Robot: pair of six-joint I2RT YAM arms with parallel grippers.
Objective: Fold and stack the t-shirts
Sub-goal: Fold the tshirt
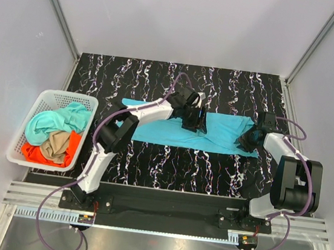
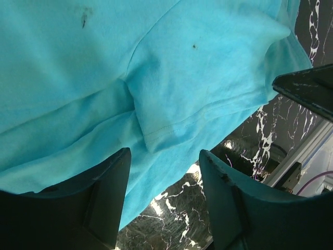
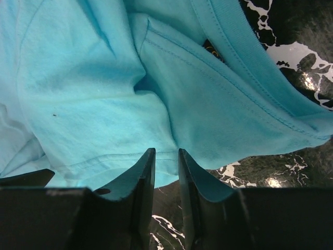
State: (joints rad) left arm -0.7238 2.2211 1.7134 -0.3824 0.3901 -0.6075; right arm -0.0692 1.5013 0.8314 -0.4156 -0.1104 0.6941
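We see a cyan t-shirt [image 1: 166, 134] lying long and flat on the dark table [image 1: 150, 165]. It goes from one gripper across to the other.

The left gripper [image 1: 193, 121] sits over the middle of the shirt. Its two fingers [image 2: 99, 198] stand wide apart and nothing is between them, so it lets go of all. Right under its tips we see the blue cloth with a sleeve folded onto it. The sleeve's sewn edge is just ahead of the fingers. A bit of dark table shows close below the tips.

The right gripper [image 1: 252, 138] is at the far end of the shirt. Its fingers [image 3: 140, 192] are nearly together, with only a thin slit between them. The edge of the shirt meets the tips, and the cloth lies smooth under them, with just a fold and a seam there. So we say it is closing on the shirt's edge. The neck band curves past, up and to the side of this gripper.

Well away from both grippers, on the far side of the left arm, is a white basket [image 1: 67, 94]. In it lie a mint-teal shirt [image 1: 55, 120], a tan shirt [image 1: 55, 142] and an orange-red shirt [image 1: 32, 153], all in a heap.
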